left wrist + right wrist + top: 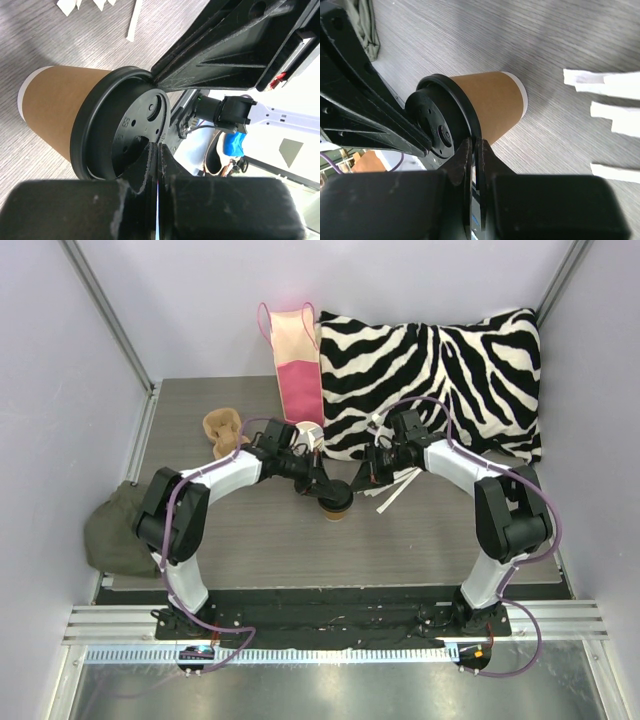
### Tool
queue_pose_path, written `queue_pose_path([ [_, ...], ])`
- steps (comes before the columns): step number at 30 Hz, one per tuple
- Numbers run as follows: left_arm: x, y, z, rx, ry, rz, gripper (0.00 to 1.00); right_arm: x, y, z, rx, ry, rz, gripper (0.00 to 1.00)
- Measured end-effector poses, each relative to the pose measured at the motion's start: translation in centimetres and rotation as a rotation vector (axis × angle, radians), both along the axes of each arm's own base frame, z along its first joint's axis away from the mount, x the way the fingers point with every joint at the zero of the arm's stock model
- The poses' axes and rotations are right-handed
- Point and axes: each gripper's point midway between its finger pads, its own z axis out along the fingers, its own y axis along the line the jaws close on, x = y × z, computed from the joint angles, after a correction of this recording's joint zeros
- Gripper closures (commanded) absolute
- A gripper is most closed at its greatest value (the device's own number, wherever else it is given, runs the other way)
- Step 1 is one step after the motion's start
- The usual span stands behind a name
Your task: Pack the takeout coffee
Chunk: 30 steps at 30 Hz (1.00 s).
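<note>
At the far left, a green cloth [110, 530] lies at the edge of the tabletop [260, 545], and a tan carrier [225, 430] sits further back. Just behind the left arm there is a white cup [309, 435], partly hidden. The left pincer [318, 487] is closed to only a thin slit and holds nothing between its fingers [142, 165]. Its tips rest at the rim of the black lid [120, 130]. The brown cup [337, 510] stands upright in the middle of the tabletop, between the two pincers, with the lid on it. The right pincer [356, 483] is also closed to a slit, and its tips [465, 155] touch the lid rim from the other side. If either one pinches the rim, I cannot tell. White paper strips [395, 490] lie to the right, near a zebra pillow [440, 380].
</note>
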Motion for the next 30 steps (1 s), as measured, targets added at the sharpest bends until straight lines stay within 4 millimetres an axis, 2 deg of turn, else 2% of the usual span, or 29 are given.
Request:
queue_pose_path([
  [5, -0.1, 0.1, 0.0, -0.009, 0.014, -0.006, 1.0, 0.3, 0.5, -0.1, 0.03, 0.0, 0.018, 0.98],
  [10, -0.1, 0.1, 0.1, -0.016, 0.012, -0.012, 0.96, 0.4, 0.7, 0.2, 0.032, -0.007, 0.029, 0.87],
  [18, 0.3, -0.1, 0.8, -0.036, -0.014, -0.006, 0.81, 0.7, 1.6, 0.8, 0.009, -0.01, 0.061, 0.67],
  [19, 0.3, -0.1, 1.0, -0.036, -0.018, -0.002, 0.76, 0.7, 1.8, 1.0, 0.009, -0.012, 0.063, 0.65],
  [20, 0.3, -0.1, 1.3, -0.038, -0.021, 0.001, 0.74, 0.8, 1.8, 1.2, 0.01, -0.015, 0.064, 0.61],
  [23, 0.3, -0.1, 2.9, -0.057, -0.052, 0.008, 0.7, 1.0, 2.0, 1.7, 0.012, -0.028, 0.069, 0.58],
  [27, 0.1, 0.6, 6.3, -0.091, -0.13, 0.02, 0.71, 0.7, 1.7, 1.9, -0.004, -0.026, 0.068, 0.6],
  [30, 0.5, 2.3, 7.9, -0.079, -0.178, 0.057, 0.74, 0.6, 1.4, 2.4, -0.015, -0.039, 0.063, 0.63],
])
